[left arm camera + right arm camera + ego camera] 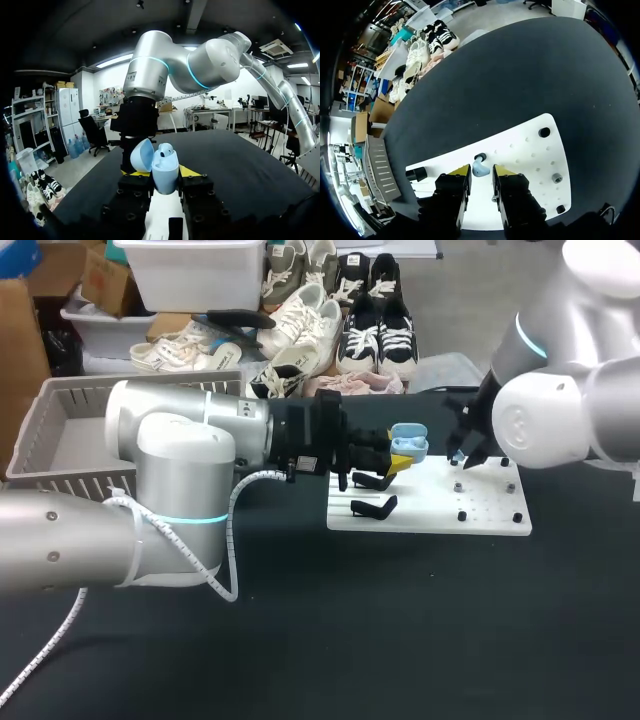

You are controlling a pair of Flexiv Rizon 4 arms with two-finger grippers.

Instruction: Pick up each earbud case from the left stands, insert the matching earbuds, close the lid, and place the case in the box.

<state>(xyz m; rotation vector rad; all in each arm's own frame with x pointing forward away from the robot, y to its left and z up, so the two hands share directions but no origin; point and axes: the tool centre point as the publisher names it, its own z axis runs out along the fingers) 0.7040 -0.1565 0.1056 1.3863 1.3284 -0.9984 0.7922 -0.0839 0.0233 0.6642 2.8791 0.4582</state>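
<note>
While my left gripper (pixel 397 460) clamps its yellow-tipped fingers on the smooth, rounded, pale blue earbud case (pixel 165 175), domed lid hinged open, above the flat white pegboard (pixel 430 512), my right gripper (pixel 481 171) hangs over that board with fingers parted; a small glossy blue earbud (pixel 479 166) sits just ahead between the tips. A grey slatted box (pixel 60 430) stands well to the left.

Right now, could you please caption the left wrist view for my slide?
Left hand holding the open blue earbud case, right arm beyond.
</note>
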